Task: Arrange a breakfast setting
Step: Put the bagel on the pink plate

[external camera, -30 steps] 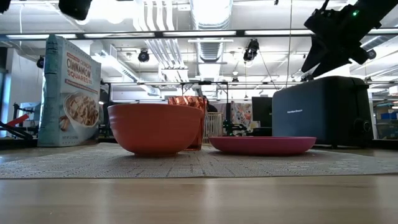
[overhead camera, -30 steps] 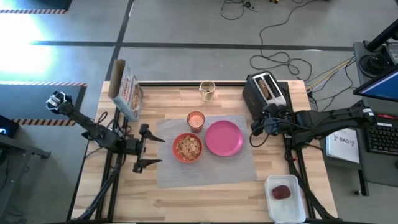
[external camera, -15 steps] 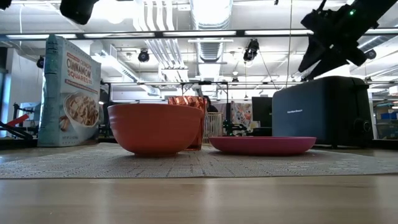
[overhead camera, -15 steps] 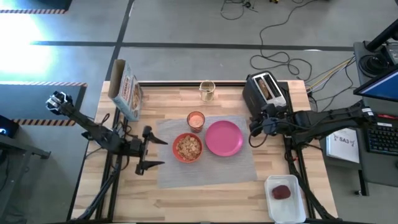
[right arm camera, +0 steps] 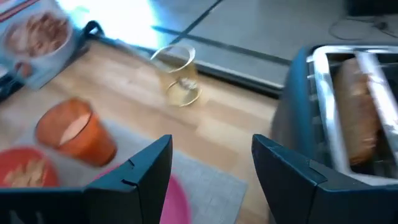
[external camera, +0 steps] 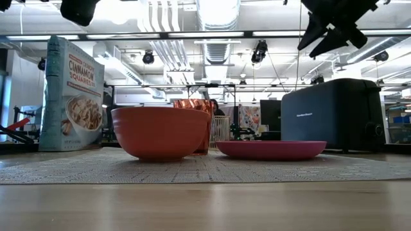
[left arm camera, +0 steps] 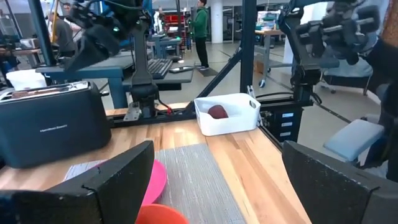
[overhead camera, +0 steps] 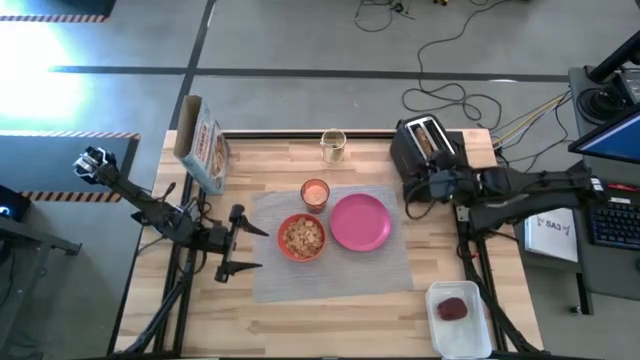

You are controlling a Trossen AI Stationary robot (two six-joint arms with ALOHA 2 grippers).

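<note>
The grey placemat [overhead camera: 340,262] lies mid-table with the pink plate [overhead camera: 360,222], the red-orange bowl [overhead camera: 301,238] holding cereal, and the orange cup [overhead camera: 315,193] on it. A brown toast slice [overhead camera: 428,139] stands in the black toaster [overhead camera: 425,152] at the far right. A dark-red item [overhead camera: 452,309] lies in a white tray [overhead camera: 460,320]. My right gripper [overhead camera: 412,192] is open and empty, beside the toaster's near end, raised above the table. My left gripper [overhead camera: 240,248] is open and empty, left of the bowl. The spoon is not in view.
A cereal box [overhead camera: 203,150] stands at the far left. A clear glass [overhead camera: 333,146] stands at the far edge. The white tray sits at the near right corner. Bare wood shows along the near edge and between my left gripper and the placemat.
My right gripper has risen and moved toward the table's far edge, closer to the toaster, staying open. My left gripper has moved slightly.
</note>
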